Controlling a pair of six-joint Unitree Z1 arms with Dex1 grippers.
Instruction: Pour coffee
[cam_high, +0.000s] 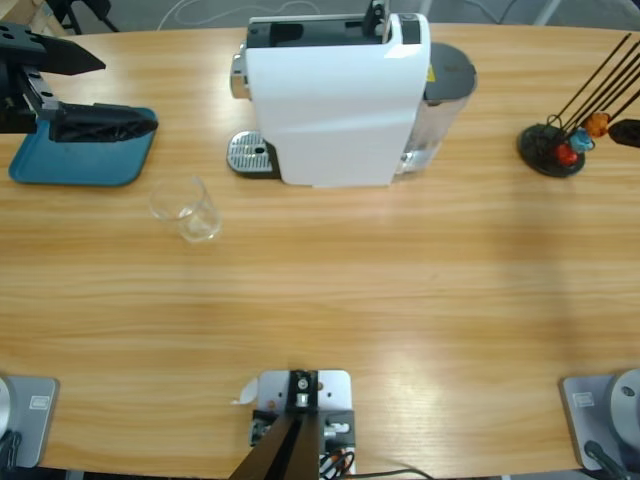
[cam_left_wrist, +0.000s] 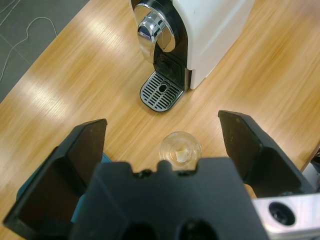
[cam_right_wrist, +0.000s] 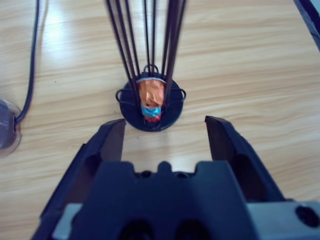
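Both grippers gape empty: left gripper (cam_left_wrist: 162, 145) above the small clear glass tumbler (cam_high: 186, 209) (near the white coffee machine (cam_high: 335, 95)), right gripper (cam_right_wrist: 165, 137) farther off, at the black wire capsule rack (cam_right_wrist: 150, 97)

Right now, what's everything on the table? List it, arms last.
table: 1, light wood, long.
coffee machine: 1, white, black top, chrome spout, back middle of the table.
drip tray: 1, silver grille, at the machine's foot, empty.
glass: 1, clear, on the table between the drip tray and blue tray, a small pale patch at the bottom.
blue tray: 1, teal, far end of the table, under the left arm.
capsule rack: 1, black wire on a round base, holding orange, blue and red capsules.
left gripper: open, above the glass.
right gripper: open, facing the rack.
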